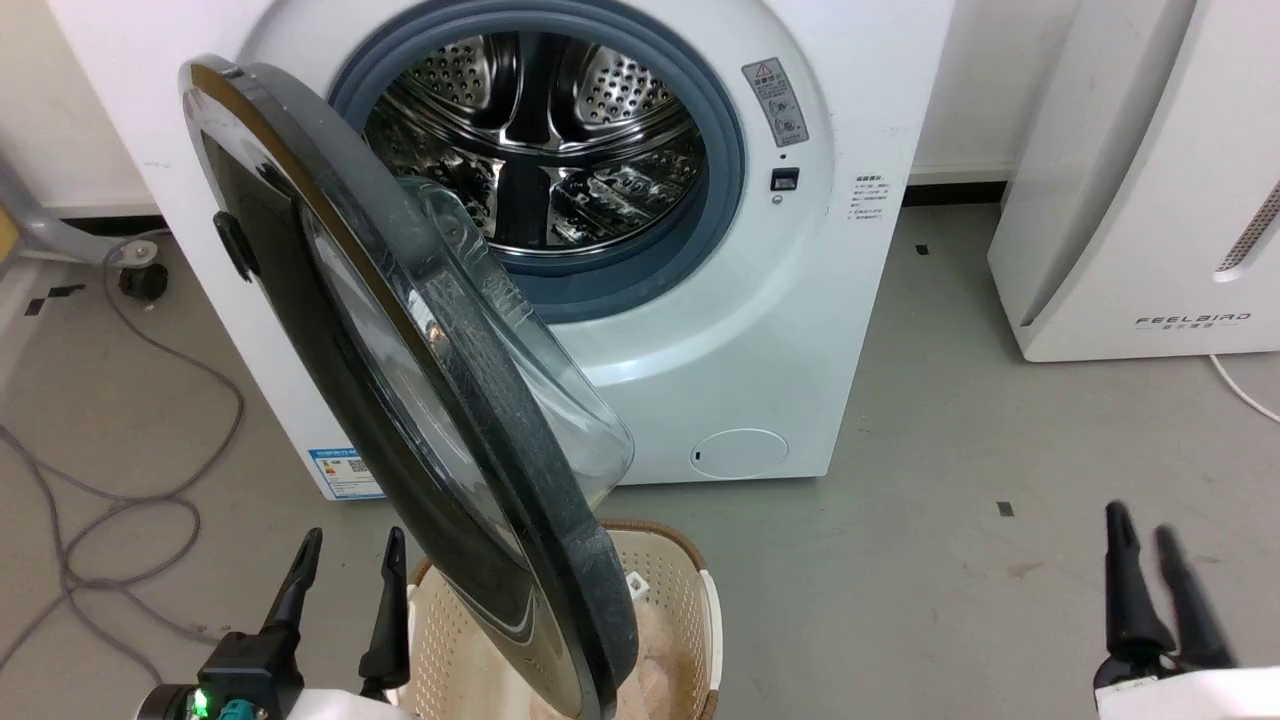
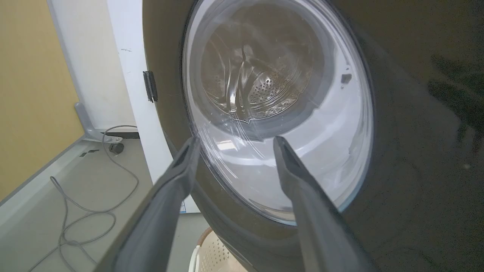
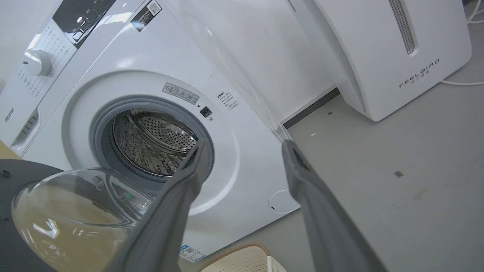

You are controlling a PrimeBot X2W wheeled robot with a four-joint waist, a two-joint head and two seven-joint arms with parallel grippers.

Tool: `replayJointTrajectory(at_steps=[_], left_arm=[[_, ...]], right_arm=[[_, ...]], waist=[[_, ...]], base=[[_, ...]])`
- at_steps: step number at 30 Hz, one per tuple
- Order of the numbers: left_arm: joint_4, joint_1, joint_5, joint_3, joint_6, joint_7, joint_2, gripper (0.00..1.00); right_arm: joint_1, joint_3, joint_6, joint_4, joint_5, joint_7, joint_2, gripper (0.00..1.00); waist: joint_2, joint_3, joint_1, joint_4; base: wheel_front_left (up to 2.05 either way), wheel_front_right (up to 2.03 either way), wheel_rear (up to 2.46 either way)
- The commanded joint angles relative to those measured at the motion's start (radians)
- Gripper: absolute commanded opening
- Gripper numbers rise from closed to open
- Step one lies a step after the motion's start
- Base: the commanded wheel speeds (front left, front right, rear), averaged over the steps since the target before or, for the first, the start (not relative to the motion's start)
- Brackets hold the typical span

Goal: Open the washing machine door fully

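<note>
The door (image 1: 470, 400) hangs part-open from a hinge at 9 o'clock on the washer (image 1: 760, 330) mouth. Its glossy black face is turned left, and its matte grey rim and clear bulging bowl face the drum (image 1: 540, 140). Its lower edge is cut off by the frame and hides much of the perforated beige basket (image 1: 690, 590) at 6 o'clock. The left gripper (image 1: 355, 537), at 7 o'clock, is empty with fingers apart. The steel drum sits inside a grey rubber ring. The right gripper (image 1: 1140, 522), at 5 o'clock, is empty with fingers apart.
</note>
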Motion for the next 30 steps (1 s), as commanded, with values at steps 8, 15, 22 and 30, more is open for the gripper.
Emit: replayJointTrajectory(at_steps=[8, 15, 22, 30], left_arm=[[0.011, 0.003, -0.007, 0.002, 0.012, -0.004, 0.012, 1.00], [0.014, -0.003, -0.007, -0.001, 0.020, -0.004, 0.015, 1.00], [0.009, -0.004, -0.004, 0.000, 0.036, -0.004, 0.011, 0.34], [-0.002, -0.001, -0.012, -0.010, 0.031, -0.004, 0.006, 0.00]], right_arm=[[0.022, 0.001, 0.001, -0.184, -0.597, -0.004, 0.009, 1.00], [0.055, 0.060, 0.001, -0.216, -0.703, 0.037, 0.013, 1.00], [0.070, 0.075, 0.001, -0.203, -0.680, 0.038, 0.013, 1.00], [0.071, 0.088, 0.001, -0.208, -0.675, 0.042, 0.013, 1.00]], waist=[[0.0000, 0.007, 0.0000, 0.006], [0.0000, 0.012, 0.0000, 0.011], [0.0000, 0.011, 0.0000, 0.015], [0.0000, 0.011, 0.0000, 0.017]], base=[[0.00, 0.00, 0.00], [0.00, 0.00, 0.00], [0.00, 0.00, 0.00], [0.00, 0.00, 0.00]])
